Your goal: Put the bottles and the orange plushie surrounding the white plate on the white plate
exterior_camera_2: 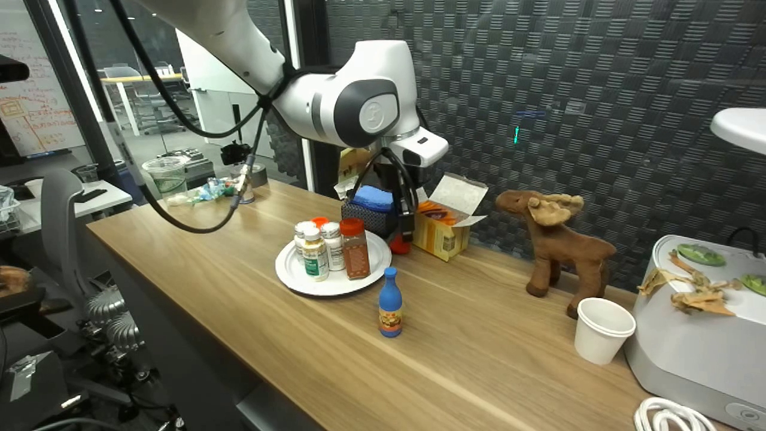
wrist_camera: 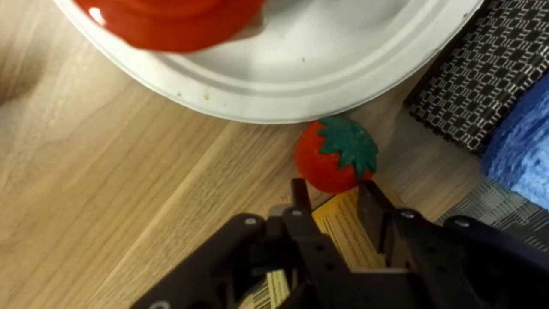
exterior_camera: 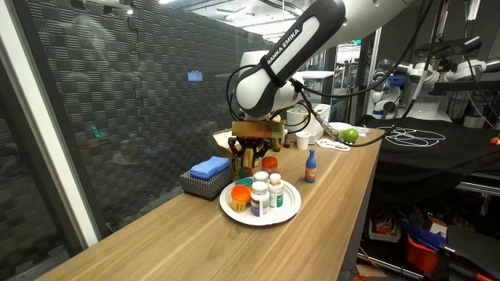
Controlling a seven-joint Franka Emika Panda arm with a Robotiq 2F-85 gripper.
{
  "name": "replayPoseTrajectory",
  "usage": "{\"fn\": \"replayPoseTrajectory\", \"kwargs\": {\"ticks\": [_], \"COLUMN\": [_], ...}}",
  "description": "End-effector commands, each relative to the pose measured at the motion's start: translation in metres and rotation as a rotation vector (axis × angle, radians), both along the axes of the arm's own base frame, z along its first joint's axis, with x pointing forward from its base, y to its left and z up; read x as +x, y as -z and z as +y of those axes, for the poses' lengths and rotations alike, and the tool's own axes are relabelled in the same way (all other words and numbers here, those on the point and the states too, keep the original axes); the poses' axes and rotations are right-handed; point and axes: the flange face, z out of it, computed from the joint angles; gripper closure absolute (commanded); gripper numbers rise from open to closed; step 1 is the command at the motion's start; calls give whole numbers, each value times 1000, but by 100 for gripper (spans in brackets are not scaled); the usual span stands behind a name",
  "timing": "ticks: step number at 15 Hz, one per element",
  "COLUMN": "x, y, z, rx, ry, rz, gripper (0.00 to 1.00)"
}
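Now the gripper [wrist_camera: 332,184] hangs low by the white plate [wrist_camera: 257,109], its fingers [wrist_camera: 301,198] spread apart, and right off their tips is the red tomato-like toy [wrist_camera: 334,156]; whether they touch it, I can't tell. That toy sits on the tabletop [wrist_camera: 128,180] at about half past five from the plate in the wrist view, just beside the rim. Up on the plate, in an exterior view, three white bottles [exterior_camera_2: 315,257] stand bunched, the red-lidded bottle [exterior_camera_2: 356,256] upright at four o'clock. Out at five, off the plate, stands the blue bottle [exterior_camera_2: 390,302]!
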Motion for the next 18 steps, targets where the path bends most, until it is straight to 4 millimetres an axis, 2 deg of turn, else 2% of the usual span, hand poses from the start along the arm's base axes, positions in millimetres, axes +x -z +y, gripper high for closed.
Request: {"fn": "replayPoseTrajectory", "kwargs": {"ticks": [1, 2, 3, 10, 18], "x": [4, 3, 3, 0, -2], "y": [-4, -4, -3, 4, 22], "z": [-7, -8, -9, -1, 13], "rx": [8, 8, 7, 14, 18], "ry": [2, -1, 0, -19, -31], "rz": [2, 4, 4, 29, 60], "gripper": [45, 50, 49, 1, 0]}}
